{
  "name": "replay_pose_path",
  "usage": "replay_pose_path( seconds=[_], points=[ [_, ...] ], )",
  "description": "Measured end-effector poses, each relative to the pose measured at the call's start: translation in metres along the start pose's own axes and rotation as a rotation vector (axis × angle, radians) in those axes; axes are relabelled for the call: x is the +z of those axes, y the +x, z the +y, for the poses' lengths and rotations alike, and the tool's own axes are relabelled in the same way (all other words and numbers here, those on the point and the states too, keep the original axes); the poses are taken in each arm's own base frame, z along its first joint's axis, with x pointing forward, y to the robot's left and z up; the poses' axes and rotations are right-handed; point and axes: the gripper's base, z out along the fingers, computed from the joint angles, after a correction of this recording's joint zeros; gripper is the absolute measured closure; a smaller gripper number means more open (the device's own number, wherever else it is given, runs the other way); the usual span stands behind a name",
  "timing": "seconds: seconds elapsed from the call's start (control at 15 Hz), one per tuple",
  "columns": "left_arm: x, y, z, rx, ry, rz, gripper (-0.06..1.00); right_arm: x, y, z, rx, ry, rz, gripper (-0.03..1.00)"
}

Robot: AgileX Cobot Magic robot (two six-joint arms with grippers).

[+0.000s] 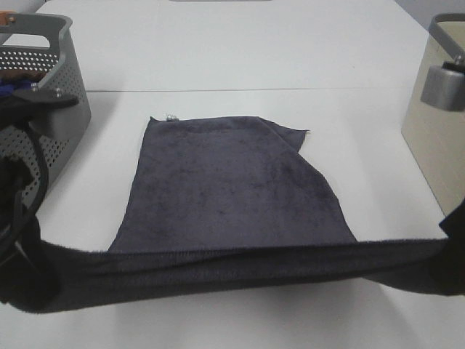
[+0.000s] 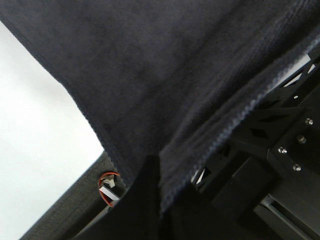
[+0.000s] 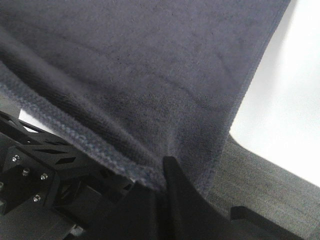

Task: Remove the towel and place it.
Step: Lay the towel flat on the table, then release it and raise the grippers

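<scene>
My left jaws and right jaws are each clamped on the towel, gripping its near hem, which stretches taut between them. Beyond them the rest lies flat on the table, far right corner folded over. Farther out, a grey basket flanks the left and a beige bin the right.

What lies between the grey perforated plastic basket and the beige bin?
The dark charcoal plush towel, far part flat on the white table, near edge raised; seen in the exterior high view.
</scene>
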Motion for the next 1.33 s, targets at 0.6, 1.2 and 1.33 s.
replay_pose_path(
  seconds=[0.6, 1.2, 1.33],
  points=[
    [0.062, 0.020, -0.018, 0.018, 0.084, 0.265, 0.94, 0.037, 0.022, -0.006, 0.063, -0.052, 0.169, 0.96],
    [0.097, 0.008, -0.009, -0.081, 0.086, 0.317, 0.94, 0.082, 0.000, -0.022, 0.025, -0.026, 0.448, 0.96],
    [0.103, 0.006, -0.008, -0.095, 0.091, 0.323, 0.94, 0.094, -0.005, -0.025, 0.017, -0.033, 0.491, 0.96]
  ],
)
